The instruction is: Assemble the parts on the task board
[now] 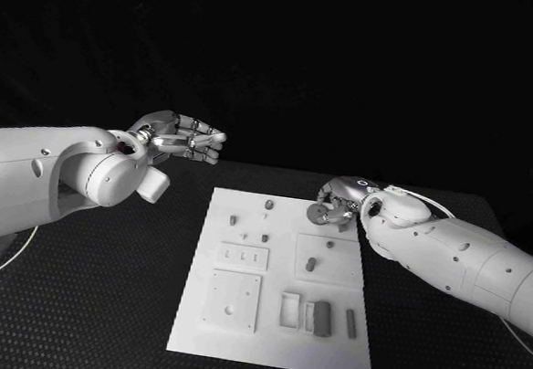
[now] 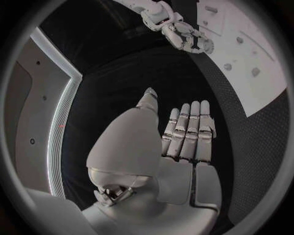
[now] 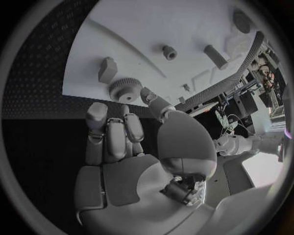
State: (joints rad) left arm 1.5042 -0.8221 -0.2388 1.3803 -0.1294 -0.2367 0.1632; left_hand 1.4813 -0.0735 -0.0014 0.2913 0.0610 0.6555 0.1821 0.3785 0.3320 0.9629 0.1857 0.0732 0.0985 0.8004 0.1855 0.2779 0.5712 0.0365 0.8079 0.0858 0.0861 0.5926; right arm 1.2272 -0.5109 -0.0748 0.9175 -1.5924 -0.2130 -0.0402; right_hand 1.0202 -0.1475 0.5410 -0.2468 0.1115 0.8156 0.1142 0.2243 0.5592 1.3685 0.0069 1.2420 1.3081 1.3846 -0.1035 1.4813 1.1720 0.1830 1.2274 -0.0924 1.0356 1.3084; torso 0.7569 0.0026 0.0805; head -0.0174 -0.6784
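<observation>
The white task board [image 1: 275, 347] lies in the middle of the black table, with small grey parts on it. My right hand [image 1: 339, 203] hovers over the board's far right corner and is about to close on a grey toothed gear [image 1: 320, 213] between thumb and fingers; the gear [image 3: 124, 89] still sits on the board. My left hand [image 1: 182, 141] is raised off the board's far left corner, fingers side by side, holding nothing; its palm [image 2: 183, 171] is bare. The board [image 2: 263, 93] and my right hand [image 2: 183, 35] also appear in the left wrist view.
Short pegs [image 1: 270, 205] [image 1: 310, 264] stand on the board's far half; a hex-shaped peg [image 3: 107, 70] and a cylinder [image 3: 214, 56] lie near the gear. Rectangular blocks [image 1: 321, 317] and two recessed plates [image 1: 233, 300] occupy the near half. Black mat surrounds the board.
</observation>
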